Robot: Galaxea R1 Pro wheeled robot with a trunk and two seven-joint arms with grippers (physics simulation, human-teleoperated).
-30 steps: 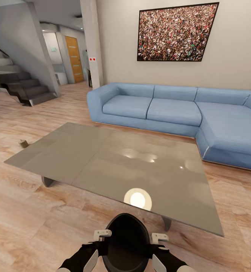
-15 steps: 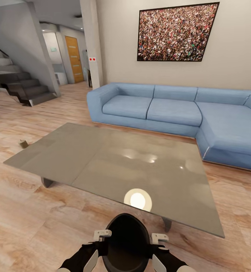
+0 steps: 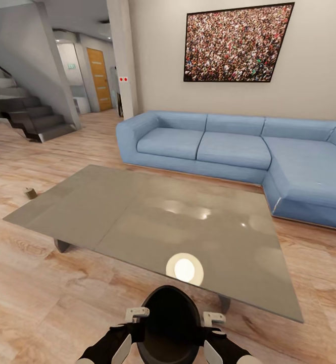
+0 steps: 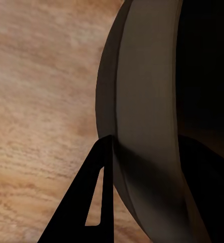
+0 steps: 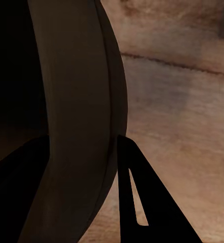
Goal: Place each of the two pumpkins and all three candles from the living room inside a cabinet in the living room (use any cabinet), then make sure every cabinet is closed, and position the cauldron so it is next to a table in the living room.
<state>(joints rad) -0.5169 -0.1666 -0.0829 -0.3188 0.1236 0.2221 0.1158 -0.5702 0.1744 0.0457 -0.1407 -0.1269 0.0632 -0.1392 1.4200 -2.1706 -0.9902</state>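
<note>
I carry the cauldron (image 3: 169,323) low in front of my trunk, at six o'clock in the head view, with my left gripper (image 3: 133,315) on its nine o'clock side and my right gripper (image 3: 212,319) on its three o'clock side; each claw is pinched on the pot's wall, one finger outside against the dark curved body and, as I judge it, the other inside the mouth, though the inner fingers are lost in shadow; in the left wrist view the outer finger (image 4: 94,195) lies flat along the cauldron (image 4: 147,126), and in the right wrist view the outer finger (image 5: 134,195) does the same against the cauldron (image 5: 76,116); the table (image 3: 137,212) stretches from my twelve o'clock out toward ten and two, its near edge just beyond the pot, with a round lamp glare on the glass; a small pale stub, perhaps a candle (image 3: 30,192), sits on the wooden floor (image 3: 31,298) at ten o'clock, off the table's far left corner; the blue sofa (image 3: 228,151) lies behind; I judge the pot rigid, smooth and rather slippery, likely heavy for its size, so the rim wall on opposite sides is the sound hold; a one-sided pinch would let it tip.
</note>
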